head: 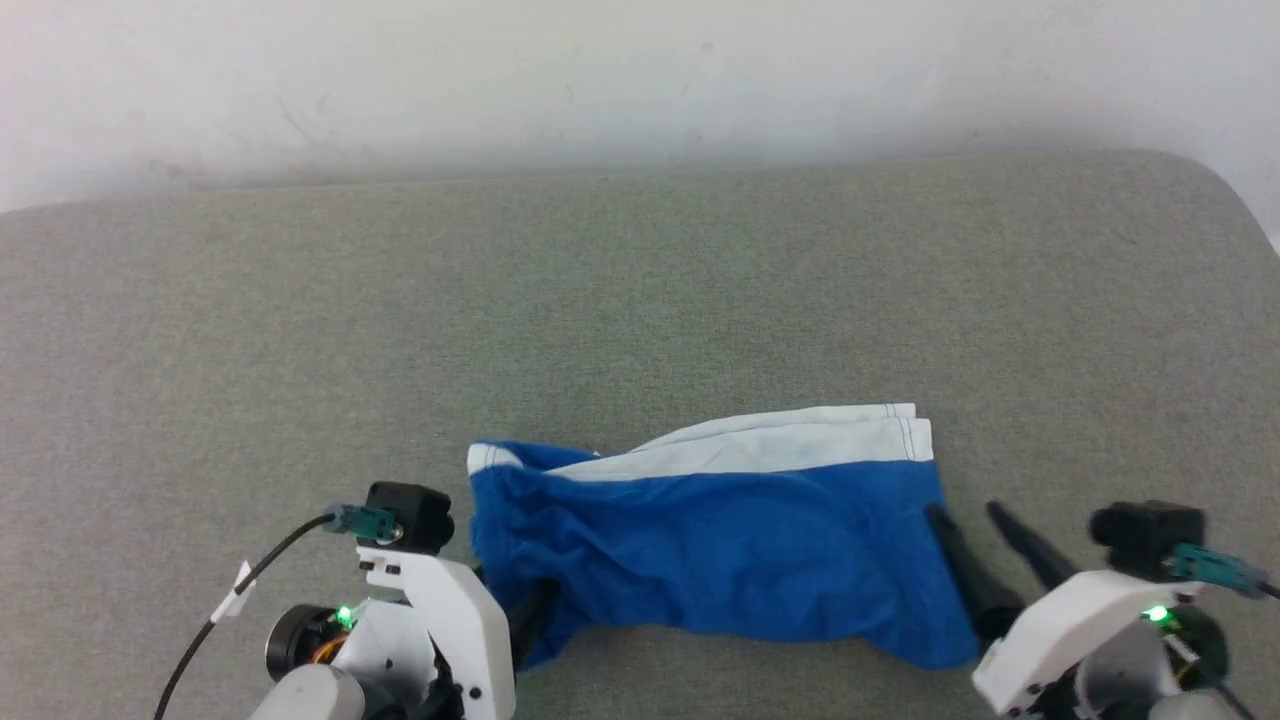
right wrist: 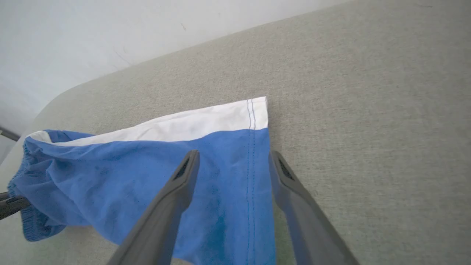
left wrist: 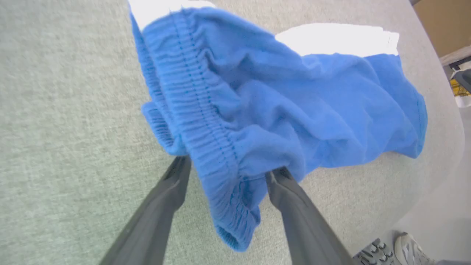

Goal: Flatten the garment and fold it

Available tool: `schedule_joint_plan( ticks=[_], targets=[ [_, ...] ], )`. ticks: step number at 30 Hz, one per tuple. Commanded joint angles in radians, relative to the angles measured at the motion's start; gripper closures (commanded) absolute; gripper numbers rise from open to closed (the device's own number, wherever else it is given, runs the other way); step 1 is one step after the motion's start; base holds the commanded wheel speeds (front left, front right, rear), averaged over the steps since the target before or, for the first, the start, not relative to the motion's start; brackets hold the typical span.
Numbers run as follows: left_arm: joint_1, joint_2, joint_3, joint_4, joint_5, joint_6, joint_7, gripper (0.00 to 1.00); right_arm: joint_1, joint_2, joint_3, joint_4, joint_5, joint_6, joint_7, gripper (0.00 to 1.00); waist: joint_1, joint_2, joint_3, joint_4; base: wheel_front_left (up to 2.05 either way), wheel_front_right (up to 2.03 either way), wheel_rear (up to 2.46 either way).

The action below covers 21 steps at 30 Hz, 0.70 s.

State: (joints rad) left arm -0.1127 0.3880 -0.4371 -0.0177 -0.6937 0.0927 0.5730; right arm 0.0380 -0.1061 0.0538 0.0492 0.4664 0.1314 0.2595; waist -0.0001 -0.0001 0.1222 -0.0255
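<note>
Progress: flattening partly done, folding begun, by the look of it. Garment [head: 720,540] down on grey cloth-covered desk [head: 640,280], near front edge, stretched sideways between the two arms, waistband [left wrist: 191,110] toward left, leg hem [right wrist: 252,147] toward right, white stripe [head: 780,445] along far side. Rumpled through middle, bunched at waistband end, near edge uneven. Left to do: smooth wrinkles, square up, then finish folding. Left end effector [left wrist: 228,167] spread wide, gripping nothing, tips either side of loose waistband edge, gathered elastic drooping between them. Right end effector [right wrist: 234,154] likewise spread and empty, over hem corner, stitching line between fingers, contact with cloth unclear. Head view: whole outline and both arms at once, no elastic detail. Left wrist view: waistband ribbing, plus grey shoe [left wrist: 408,246] on floor past desk corner. Right wrist view: hem flat and crisp, pale wall [right wrist: 110,36] behind
</note>
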Motion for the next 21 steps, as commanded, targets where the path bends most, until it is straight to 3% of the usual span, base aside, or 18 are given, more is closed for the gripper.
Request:
schedule_joint_plan(
  ticks=[1,7,12,21],
  targets=[
    [0.013,-0.018,0.016,-0.017,0.02,0.017,-0.058,0.0,0.008,0.009,-0.033,-0.025,-0.036,-0.001,-0.051,0.0,0.0001,0.0001,-0.015,0.015,0.0,0.0,0.0],
    [0.045,-0.078,0.096,-0.061,0.046,0.09,-0.254,0.0,0.013,-0.004,-0.1,-0.087,-0.125,-0.001,-0.067,0.0,0.0001,0.0001,-0.038,0.043,0.0,0.0,0.0],
    [0.047,-0.114,0.137,-0.069,0.077,0.108,-0.411,0.0,0.005,-0.041,-0.148,-0.111,-0.142,-0.001,0.0,0.0,0.0001,0.0001,-0.038,0.066,0.0,0.0,0.0],
    [0.007,-0.127,0.149,0.061,0.225,0.068,-0.784,0.0,-0.042,-0.123,-0.163,-0.052,-0.091,-0.001,0.285,0.0,0.0001,0.0001,-0.021,0.12,0.0,0.0,0.0]
  ],
)
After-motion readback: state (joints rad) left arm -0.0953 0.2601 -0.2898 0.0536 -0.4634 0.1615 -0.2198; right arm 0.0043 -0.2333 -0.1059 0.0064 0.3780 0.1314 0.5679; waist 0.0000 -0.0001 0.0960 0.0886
